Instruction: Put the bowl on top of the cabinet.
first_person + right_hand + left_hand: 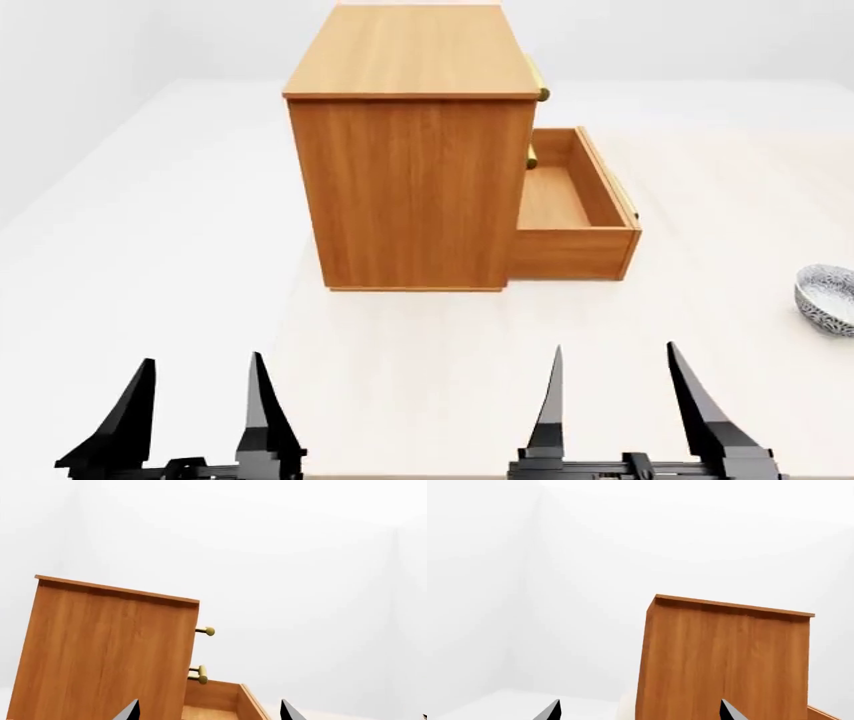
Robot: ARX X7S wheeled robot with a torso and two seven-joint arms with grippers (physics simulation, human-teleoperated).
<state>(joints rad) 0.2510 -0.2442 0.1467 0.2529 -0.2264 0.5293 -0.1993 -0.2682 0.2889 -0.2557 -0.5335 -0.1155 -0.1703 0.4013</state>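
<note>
On the pale floor, both grippers — left (194,405), right (614,395) — hang wide open and empty; the bowl (827,297) sits well right of the cabinet (407,150).

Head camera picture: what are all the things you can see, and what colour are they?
cabinet: one, orange-brown wood, standing mid-table, its flat top bare
drawer: one, same wood, pulled open at the cabinet's bottom right, looks empty
handles: brass, on the cabinet's right-facing front
bowl: one, white with blue-grey pattern, at the right edge, partly cut off
table: one, pale cream, under everything
left gripper: black, open, holding nothing
right gripper: black, open, holding nothing
</note>
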